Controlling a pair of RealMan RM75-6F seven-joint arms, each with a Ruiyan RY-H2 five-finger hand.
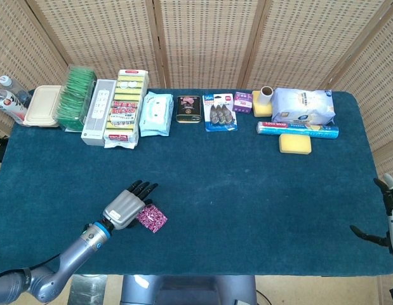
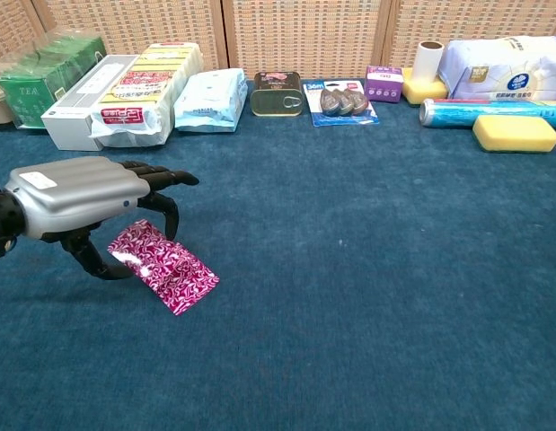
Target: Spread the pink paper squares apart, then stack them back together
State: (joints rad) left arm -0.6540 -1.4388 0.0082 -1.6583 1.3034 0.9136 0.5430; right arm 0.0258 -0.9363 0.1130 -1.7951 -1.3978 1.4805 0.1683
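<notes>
Left hand [image 2: 84, 202] pinches one pink paper square [image 2: 143, 250] over another [image 2: 183, 283], overlap partly hidden (right hand [image 1: 388, 213] cropped, grip unclear).

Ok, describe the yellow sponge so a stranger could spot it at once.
Look along the back row of goods on the blue table, toward its right end. In front of the blue roll of wrap lies the yellow sponge, alone on the cloth. It is the nearer of the two plain, unwrapped yellow blocks there.
</notes>
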